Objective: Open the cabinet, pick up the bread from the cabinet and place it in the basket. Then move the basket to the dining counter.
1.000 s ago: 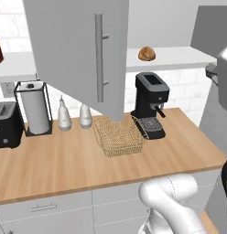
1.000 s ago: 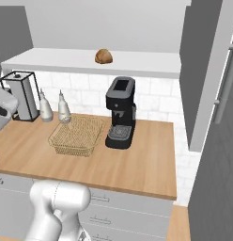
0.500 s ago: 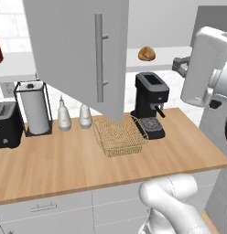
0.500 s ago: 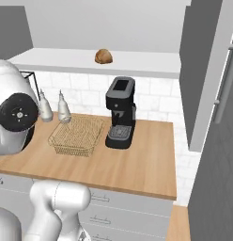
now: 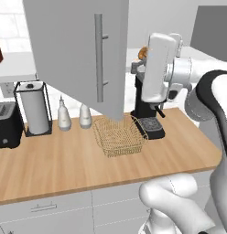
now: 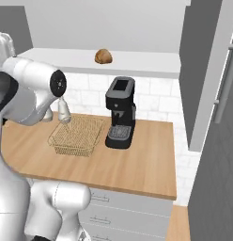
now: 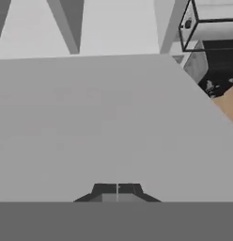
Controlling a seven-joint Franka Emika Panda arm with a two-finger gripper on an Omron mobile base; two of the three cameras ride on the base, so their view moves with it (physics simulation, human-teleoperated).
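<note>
The cabinet stands open, its left door (image 5: 78, 50) with the long bar handle (image 5: 99, 57) swung out toward me and its right door (image 6: 207, 70) open too. The bread (image 6: 103, 56), a small round brown bun, lies on the pale inner shelf (image 6: 142, 64). In the left base view my arm (image 5: 159, 68) hides most of the bread (image 5: 143, 51). The tan mesh basket (image 5: 120, 135) sits empty on the worktop, also seen as the basket (image 6: 77, 135). My gripper (image 7: 117, 190) is shut on nothing and faces a flat grey panel close ahead. The dining counter is out of view.
A black coffee machine (image 6: 120, 113) stands right of the basket under the shelf. Two small bottles (image 5: 64, 116) (image 5: 84, 116), a paper towel holder (image 5: 35, 109) and a toaster (image 5: 5, 125) line the back left of the wooden worktop (image 5: 51, 160).
My arm has swung in from the right edge of the left base view to the front of the shelf and coffee machine. The gripper stayed shut. Bread and basket have not moved.
</note>
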